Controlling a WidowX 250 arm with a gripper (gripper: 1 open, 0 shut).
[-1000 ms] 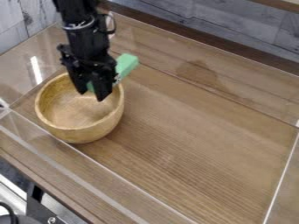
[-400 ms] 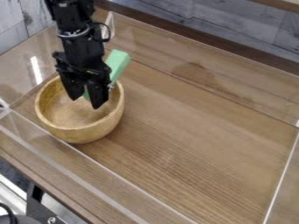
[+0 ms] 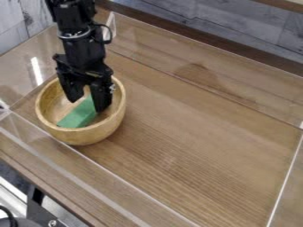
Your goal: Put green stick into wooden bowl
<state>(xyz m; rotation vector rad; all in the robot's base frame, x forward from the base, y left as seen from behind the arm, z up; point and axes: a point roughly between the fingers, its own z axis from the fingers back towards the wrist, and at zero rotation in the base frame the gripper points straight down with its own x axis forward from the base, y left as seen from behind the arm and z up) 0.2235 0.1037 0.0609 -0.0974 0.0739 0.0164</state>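
Observation:
The wooden bowl (image 3: pixel 53 127) sits at the left of the table, round and light tan. The green stick (image 3: pixel 80 116) lies inside it, slanting across the bowl's floor, free of any grip. My black gripper (image 3: pixel 89 96) hangs straight down over the bowl's back half, just above the stick. Its fingers (image 3: pixel 104 96) are spread apart with nothing between them. Part of the bowl's far rim is hidden behind the gripper.
A clear plastic wall (image 3: pixel 178 191) rings the wooden tabletop (image 3: pixel 201 124), with its front edge close to the bowl. A grey plank wall (image 3: pixel 236 22) runs along the back.
The gripper moved left and lower over the bowl, then opened. The green stick left the fingers and dropped into the bowl.

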